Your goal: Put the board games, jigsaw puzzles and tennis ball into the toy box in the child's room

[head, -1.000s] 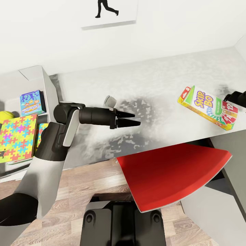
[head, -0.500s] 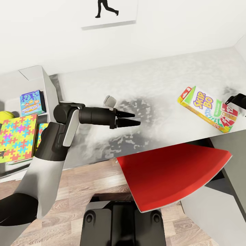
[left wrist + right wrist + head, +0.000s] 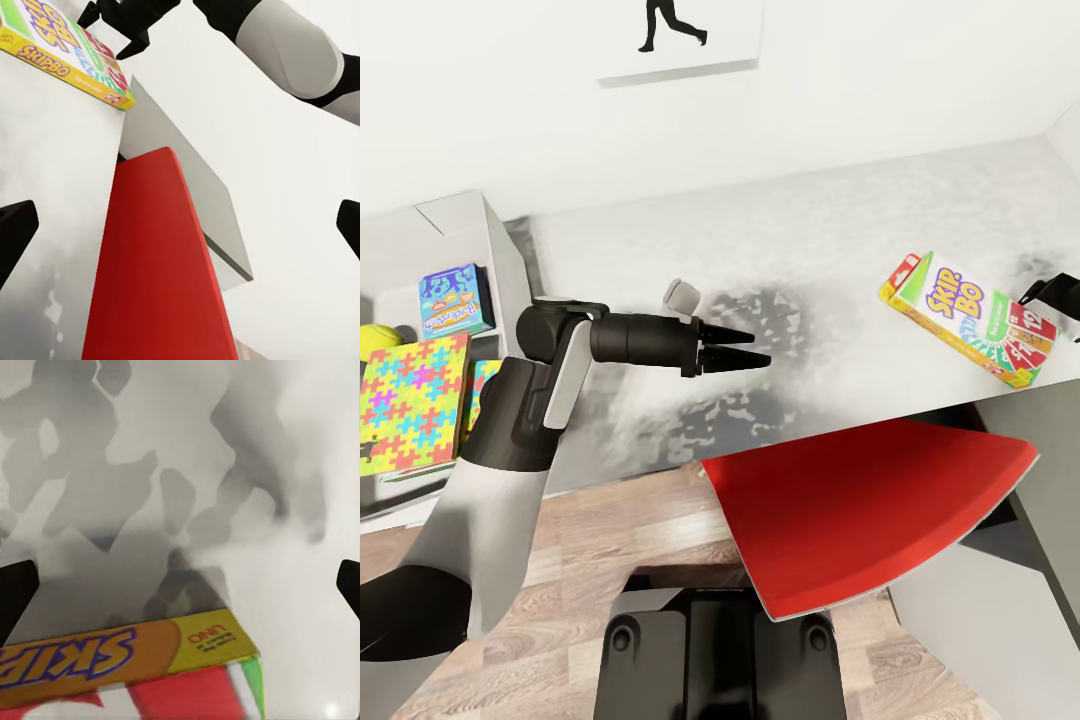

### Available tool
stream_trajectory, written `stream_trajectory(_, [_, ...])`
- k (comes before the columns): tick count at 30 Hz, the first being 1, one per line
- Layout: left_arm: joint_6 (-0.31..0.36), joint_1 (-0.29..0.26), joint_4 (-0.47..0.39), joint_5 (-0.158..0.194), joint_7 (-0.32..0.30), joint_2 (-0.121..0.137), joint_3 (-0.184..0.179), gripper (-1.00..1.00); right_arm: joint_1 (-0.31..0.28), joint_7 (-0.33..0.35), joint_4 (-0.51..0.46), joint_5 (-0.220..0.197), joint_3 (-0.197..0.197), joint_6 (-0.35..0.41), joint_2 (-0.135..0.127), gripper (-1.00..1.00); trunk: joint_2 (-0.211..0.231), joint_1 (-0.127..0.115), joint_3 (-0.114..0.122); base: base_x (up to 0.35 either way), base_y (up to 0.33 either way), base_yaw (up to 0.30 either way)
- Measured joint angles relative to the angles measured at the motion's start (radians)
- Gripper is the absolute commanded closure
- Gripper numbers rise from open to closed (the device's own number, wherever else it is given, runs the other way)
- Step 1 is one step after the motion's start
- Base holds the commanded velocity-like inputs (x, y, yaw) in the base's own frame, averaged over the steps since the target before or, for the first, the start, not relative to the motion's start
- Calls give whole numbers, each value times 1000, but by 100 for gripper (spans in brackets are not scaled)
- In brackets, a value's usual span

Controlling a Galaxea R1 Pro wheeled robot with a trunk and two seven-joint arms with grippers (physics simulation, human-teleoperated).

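Since a second ago your right gripper (image 3: 1048,292) has drawn back toward the right edge of the head view, and the Skip-Bo board game (image 3: 970,317) has shifted slightly on the table (image 3: 830,240); your left arm has not moved. Nearest you is the red chair seat (image 3: 860,510), tucked partly under the table edge. Above the grey top, your left gripper (image 3: 745,347) hovers with its fingers spread apart and nothing between them. At the far left, the jigsaw puzzle (image 3: 410,402) lies flat, with the tennis ball (image 3: 378,340) just beside its far corner and a blue board game (image 3: 453,298) beyond. On the right, your right gripper sits just beside the Skip-Bo box's right end, fingers wide apart in the right wrist view, holding nothing. Farthest off, a silhouette picture (image 3: 680,35) hangs on the white wall.
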Motion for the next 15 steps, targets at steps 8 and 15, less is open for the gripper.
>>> stream_trajectory(8, [0, 0, 0, 1, 0, 0, 0, -100, 1, 1, 1, -81, 0, 0, -1, -100, 0, 0, 0, -116, 72, 0])
stream_trajectory(15, [0, 0, 0, -1, 0, 0, 0, -100, 1, 1, 1, -96, 1, 0, -2, -100, 0, 0, 0, -40, 80, 0])
